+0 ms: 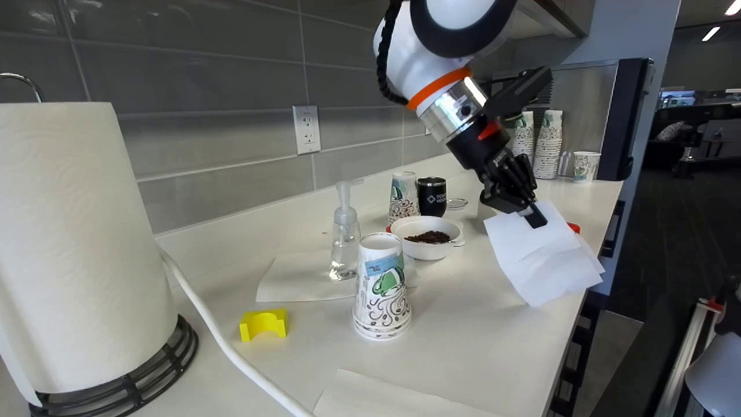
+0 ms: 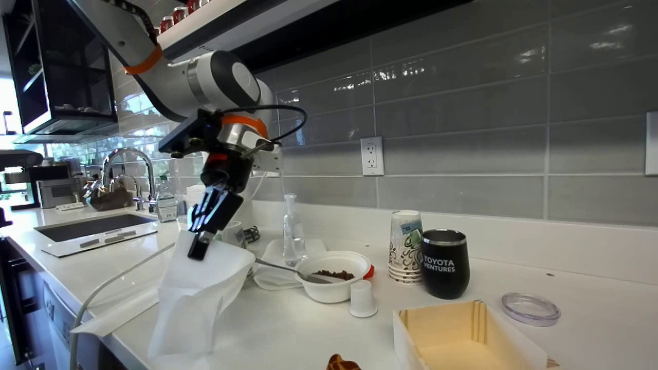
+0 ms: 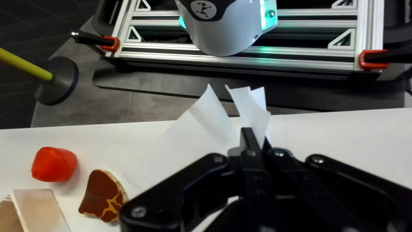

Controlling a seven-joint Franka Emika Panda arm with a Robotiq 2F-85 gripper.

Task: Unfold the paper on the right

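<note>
The white paper (image 1: 547, 266) hangs from my gripper (image 1: 532, 217) near the front edge of the counter. It is creased, with layers partly spread apart. In an exterior view it droops in a long sheet (image 2: 187, 303) below the fingers (image 2: 200, 244). In the wrist view the paper (image 3: 202, 129) fans out left of and beyond the fingertips (image 3: 256, 138), and a folded flap stands between them. The gripper is shut on the paper and tilted downward. The part between the fingers is hidden. Another flat paper (image 1: 393, 397) lies on the counter at the near end.
A white bowl (image 1: 425, 249), a cup stack (image 1: 382, 289), a soap pump (image 1: 344, 243) on another paper and a yellow block (image 1: 263, 324) stand on the counter. A wooden box (image 2: 462, 329), a black tumbler (image 2: 444, 262) and a red piece (image 3: 53, 164) are also there.
</note>
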